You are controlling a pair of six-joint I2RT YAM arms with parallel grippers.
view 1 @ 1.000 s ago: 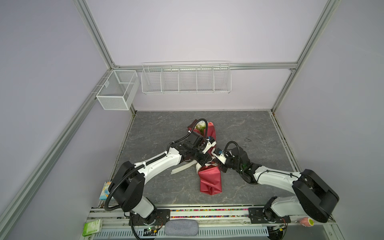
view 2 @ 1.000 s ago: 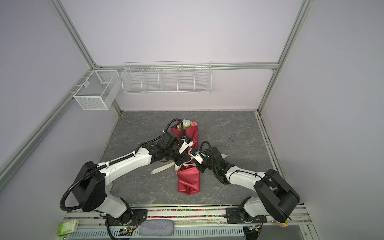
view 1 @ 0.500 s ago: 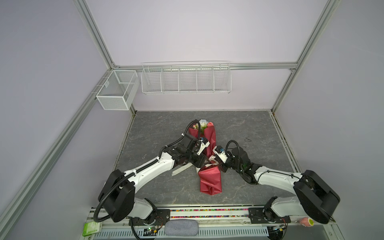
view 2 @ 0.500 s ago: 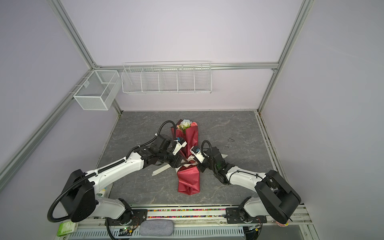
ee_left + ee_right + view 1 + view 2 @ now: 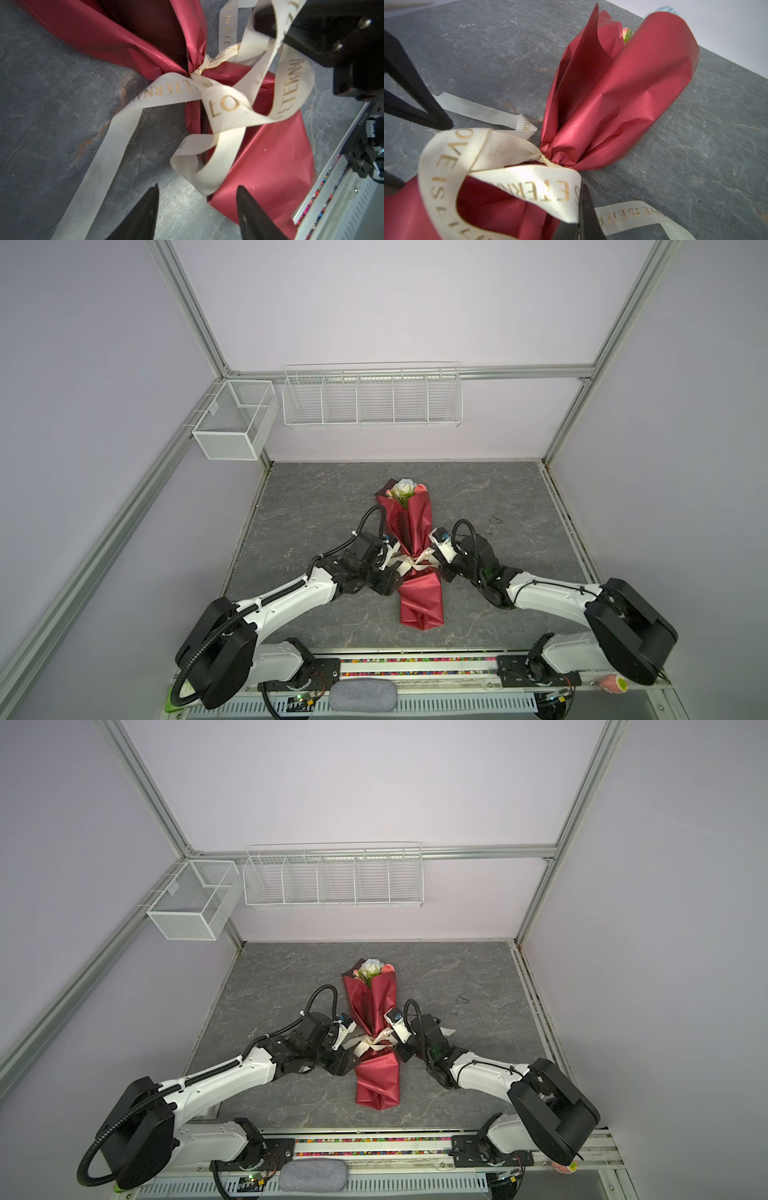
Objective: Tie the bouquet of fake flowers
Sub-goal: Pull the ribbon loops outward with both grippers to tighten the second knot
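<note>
Just one bouquet (image 5: 409, 526), one ribbon (image 5: 405, 565); left gripper (image 5: 197, 186) agape, right gripper (image 5: 584, 189) pinching ribbon

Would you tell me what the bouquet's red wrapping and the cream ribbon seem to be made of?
Red wrapping: probably coated paper or film, satin sheen, holding sharp creases. Cream ribbon: likely woven grosgrain fabric, fine ribs visible, gold foil-like lettering.

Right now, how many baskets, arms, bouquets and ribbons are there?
Baskets: 2, mesh and long
Arms: 2, left and right
Bouquet: 1
Ribbon: 1
Total: 6
</note>
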